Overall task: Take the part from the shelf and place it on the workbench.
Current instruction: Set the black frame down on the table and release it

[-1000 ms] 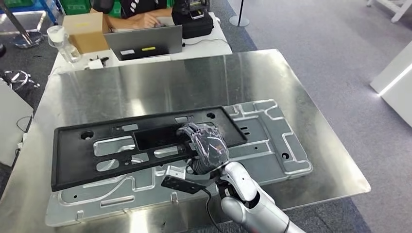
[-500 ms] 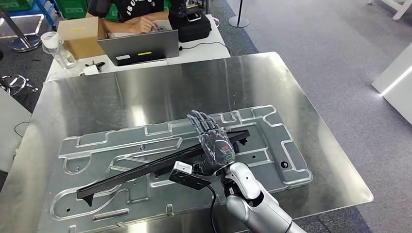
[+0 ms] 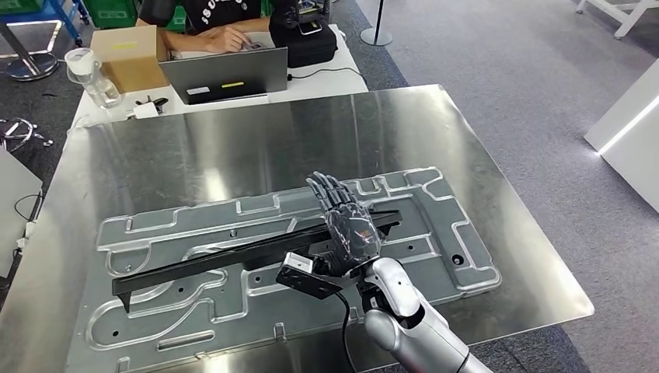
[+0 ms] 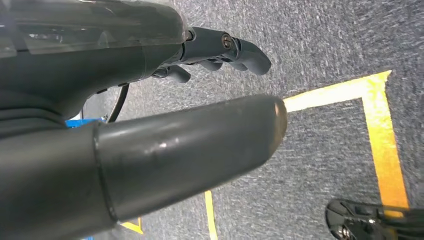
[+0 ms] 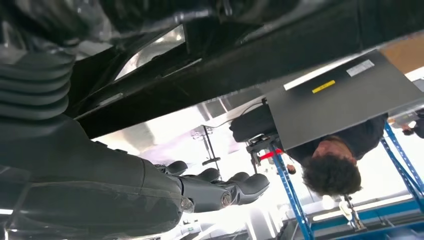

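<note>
Head view: my right hand [image 3: 347,225] is over the workbench [image 3: 256,148], fingers straight and extended forward, lying along the far side of the black part [image 3: 249,252]. That part is a long dark plate standing on its long edge, tilted, on top of the embossed metal panel [image 3: 435,233] which lies flat on the bench; it stretches from just beyond my palm well out to my left. I cannot tell from here whether the thumb clamps the part from below or whether the open palm merely props it. A person [image 3: 206,19] sits at a laptop [image 3: 225,74] far beyond the hand, past the bench edge. Left wrist view: my left hand [image 4: 150,100] hangs over grey carpet with yellow floor tape [image 4: 370,100]; thumb and fingers are apart with nothing between them. Right wrist view: the part's dark underside runs close across the frame above my fingers, which look loosely curled below it; contact cannot be confirmed. Judgement: the part is off the shelf and at the bench, so transport is done. Remaining: lower it flat, release, withdraw.
</note>
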Robot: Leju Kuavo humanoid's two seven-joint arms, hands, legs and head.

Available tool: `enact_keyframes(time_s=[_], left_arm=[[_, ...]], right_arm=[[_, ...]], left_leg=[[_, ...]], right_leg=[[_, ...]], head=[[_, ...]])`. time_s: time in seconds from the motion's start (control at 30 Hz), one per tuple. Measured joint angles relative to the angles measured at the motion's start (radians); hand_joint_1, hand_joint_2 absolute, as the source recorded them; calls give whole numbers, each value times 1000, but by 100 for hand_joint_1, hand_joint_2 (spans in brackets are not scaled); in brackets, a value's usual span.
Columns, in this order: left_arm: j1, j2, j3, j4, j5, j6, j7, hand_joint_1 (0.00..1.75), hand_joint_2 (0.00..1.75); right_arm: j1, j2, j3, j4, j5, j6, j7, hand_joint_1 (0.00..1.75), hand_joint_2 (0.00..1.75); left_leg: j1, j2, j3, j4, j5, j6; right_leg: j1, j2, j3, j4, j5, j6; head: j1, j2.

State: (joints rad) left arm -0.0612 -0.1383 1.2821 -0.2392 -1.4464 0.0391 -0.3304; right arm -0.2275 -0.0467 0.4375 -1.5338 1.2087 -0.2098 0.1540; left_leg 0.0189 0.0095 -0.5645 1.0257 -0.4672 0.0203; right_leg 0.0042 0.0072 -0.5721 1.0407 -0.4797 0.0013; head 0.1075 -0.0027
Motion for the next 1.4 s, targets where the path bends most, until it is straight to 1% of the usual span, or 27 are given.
enact_keyframes(time_s=[0.1,0.17,0.2,0.27,0.3,0.33,0.37,0.47,0.5,0.57,0.63,0.67,0.73,0.8,0.83,0.87,0.9,0.97,1.03,1.13,1.17,1.2,1.23,1.3,1.33,1.37,1.4], left_arm=[[-1,0,0,0,0,0,0,0,0],[-1,0,0,0,0,0,0,0,0],[-1,0,0,0,0,0,0,0,0],[1,1,0,0,1,0,0,0,0],[2,1,0,0,3,-1,-1,0,0],[3,1,1,0,6,-3,-2,0,0],[3,2,1,0,10,-6,-4,0,0],[1,2,2,0,16,-13,-13,0,0],[0,2,2,0,16,-15,-15,0,0],[-2,2,3,0,17,-19,-19,0,0],[-2,1,4,0,17,-21,-19,0,0],[-2,1,4,0,17,-21,-19,0,0],[-4,0,5,0,16,-23,-14,0,0],[-3,0,5,0,15,-23,-8,0,0],[-3,0,5,0,15,-23,-6,0,0],[-3,0,5,0,15,-23,-4,0,0],[-3,0,5,0,15,-23,-3,0,0],[-4,0,5,0,13,-23,-1,0,0],[-5,0,5,0,12,-23,1,0,0],[-5,0,5,0,11,-23,2,0,0],[-5,0,5,0,11,-23,2,0,0],[-4,1,5,0,11,-23,2,0,0],[-4,1,5,0,11,-23,3,0,0],[-4,1,5,1,11,-24,4,0,0],[-4,1,5,1,11,-24,5,0,0],[-5,2,5,0,12,-24,6,0,0],[-5,2,5,0,12,-23,7,0,0]], right_arm=[[1,0,0,-1,-1,0,-1,0,0],[1,0,0,-1,-1,0,-1,0,0],[1,0,0,-1,-1,0,-1,0,0],[3,1,0,-1,-2,0,-2,0,0],[5,1,0,0,-3,1,-2,0,0],[7,2,0,0,-3,1,-2,0,0],[8,2,0,0,-4,1,-3,0,0],[11,2,0,0,-7,2,-10,0,0],[12,2,-1,1,-9,2,-12,0,0],[14,3,-1,1,-14,4,-16,0,87],[16,4,-1,2,-18,7,-15,0,175],[16,5,-1,2,-16,12,-10,0,175],[16,7,-1,10,-7,23,9,0,175],[16,12,0,27,1,28,24,0,175],[16,14,0,36,2,28,29,0,175],[14,16,0,44,2,30,33,0,175],[12,18,0,50,1,35,36,0,175],[2,21,0,59,0,49,42,0,175],[-9,23,0,66,-1,64,44,0,175],[-22,24,0,75,-1,74,53,0,175],[-25,26,0,78,-1,75,55,0,175],[-28,28,0,81,-1,76,56,0,175],[-30,29,0,84,-1,77,56,0,175],[-32,31,0,89,-1,81,57,0,175],[-32,31,0,92,-1,83,58,0,175],[-33,31,1,95,-1,85,59,0,175],[-34,31,1,97,-1,86,60,0,131]], left_leg=[[0,0,2,-6,2,-19],[0,-1,-7,20,-20,-29],[1,-2,-24,61,-48,-33],[2,-3,-80,192,-120,-39],[3,-3,-102,245,-143,-42],[3,-3,-108,267,-147,-44],[3,-3,-94,247,-132,-44],[0,-3,10,52,-50,-36],[-2,-4,28,12,-36,-31],[-8,-8,28,-3,-25,-18],[-5,-8,22,-11,-9,-3],[-2,-7,17,-16,1,5],[0,-5,2,-21,20,15],[0,-5,-23,-19,35,17],[0,-5,-34,-16,41,16],[0,-5,-45,-13,47,14],[1,-6,-54,-10,52,11],[0,-7,-67,-4,61,2],[0,-9,-73,-3,74,-11],[1,-11,-79,-7,90,-32],[1,-11,-87,3,74,-37],[2,-11,-99,30,40,-41],[3,-11,-115,78,-9,-43],[3,-11,-146,202,-100,-46],[3,-11,-150,251,-116,-47],[3,-11,-140,272,-108,-46],[2,-11,-113,261,-84,-43]], right_leg=[[4,-2,8,-21,7,-12],[-2,-6,11,-35,18,-26],[-6,-8,12,-40,22,-31],[-5,-10,6,-40,28,-37],[-5,-11,2,-38,31,-38],[-4,-12,-2,-35,33,-38],[-5,-11,-7,-31,34,-38],[-4,-10,-21,-12,35,-31],[-3,-9,-25,-8,36,-26],[-2,-8,-28,-7,41,-12],[-3,-7,-34,-5,43,1],[-4,-6,-42,9,26,7],[-8,-5,-76,96,-53,16],[-14,-5,-113,221,-132,24],[-16,-6,-115,256,-146,27],[-18,-6,-99,253,-140,28],[-20,-6,-64,212,-120,29],[-20,-5,32,69,-75,24],[-15,-2,80,-17,-53,16],[-10,-4,67,-28,-37,-4],[-12,-6,57,-30,-27,-15],[-14,-9,46,-33,-16,-25],[-15,-12,34,-34,-4,-33],[-10,-14,7,-32,16,-40],[-7,-16,-7,-30,26,-40],[-4,-18,-23,-26,35,-40],[-2,-19,-38,-21,44,-40]], head=[[0,0],[0,0],[0,0],[-1,0],[-1,0],[-1,0],[-1,0],[0,0],[-1,0],[0,0],[0,0],[0,0],[0,0],[0,0],[0,0],[0,0],[0,0],[0,0],[0,0],[0,0],[0,0],[0,0],[-1,0],[-1,0],[-1,0],[-1,0],[-1,0]])
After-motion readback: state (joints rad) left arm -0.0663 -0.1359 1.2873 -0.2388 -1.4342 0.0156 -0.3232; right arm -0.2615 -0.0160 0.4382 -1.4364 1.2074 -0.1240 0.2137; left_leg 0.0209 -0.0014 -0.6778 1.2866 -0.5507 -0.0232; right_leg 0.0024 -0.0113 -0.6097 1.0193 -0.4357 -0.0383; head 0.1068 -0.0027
